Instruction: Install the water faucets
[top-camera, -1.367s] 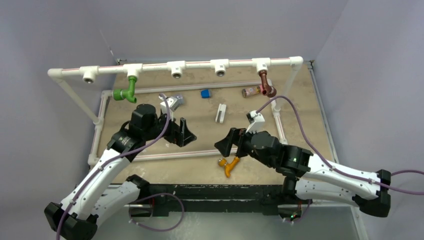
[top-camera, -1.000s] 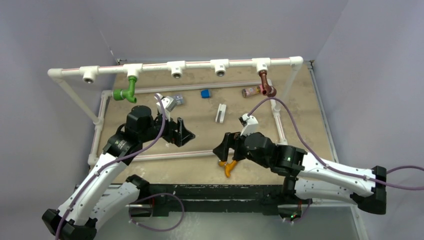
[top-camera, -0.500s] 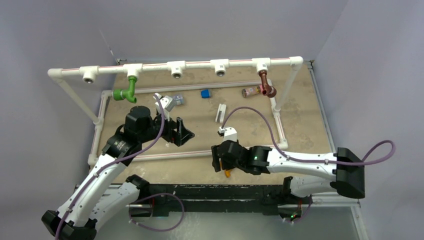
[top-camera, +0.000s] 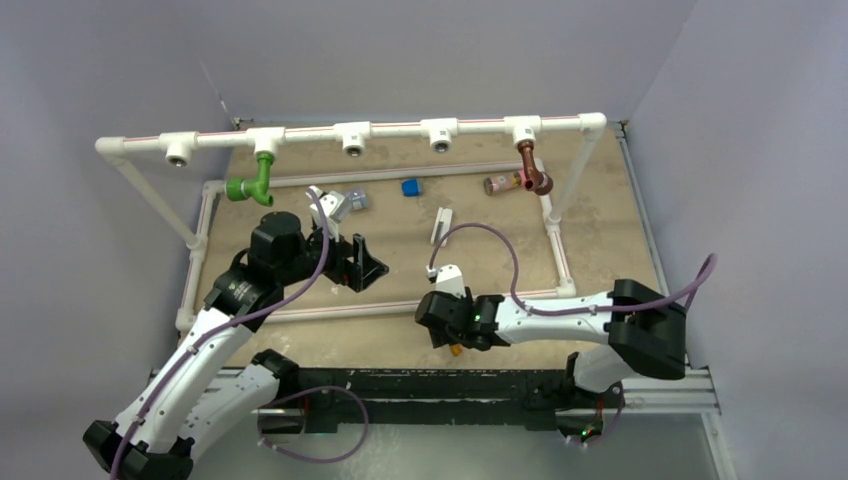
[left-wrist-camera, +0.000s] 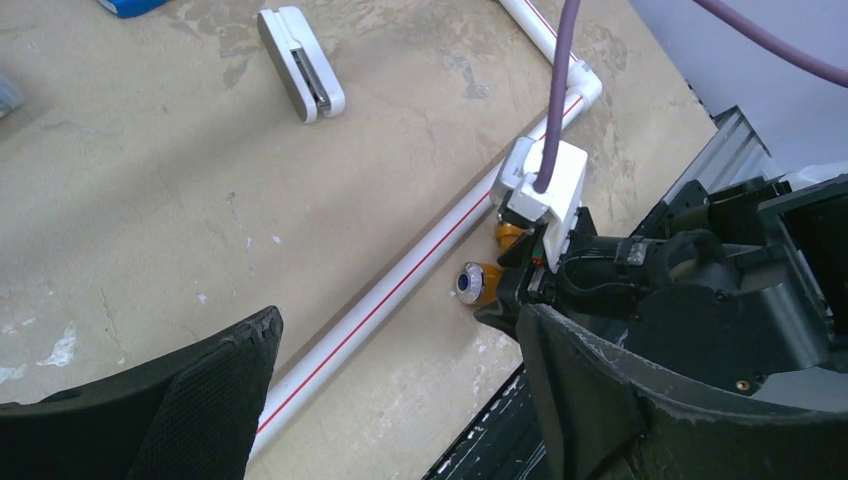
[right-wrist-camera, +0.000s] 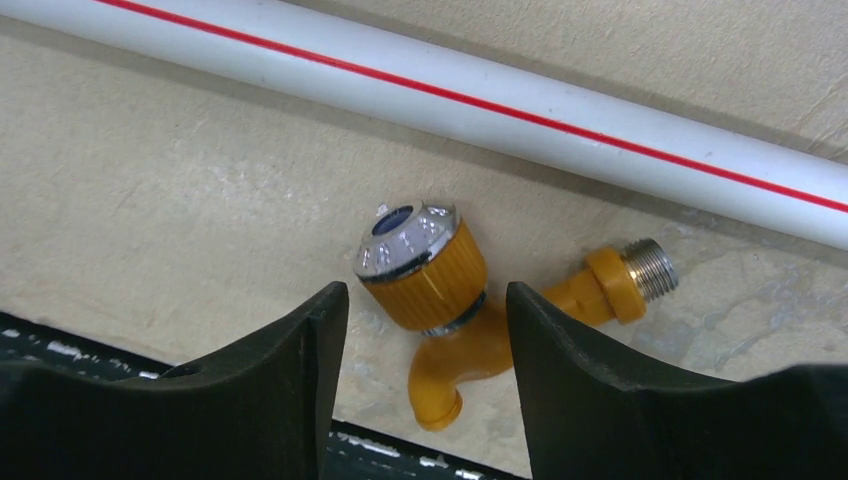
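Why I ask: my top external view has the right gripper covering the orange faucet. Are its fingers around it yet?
Observer: Yes. The right wrist view shows the right gripper open around the orange faucet, not clamped on its knob.
Operator: Where does the threaded end point?
Observer: Sideways, lying beside the red-striped white pipe without touching it.
Operator: Knob up or down?
Observer: Neither; its silver cap with a blue centre faces sideways.
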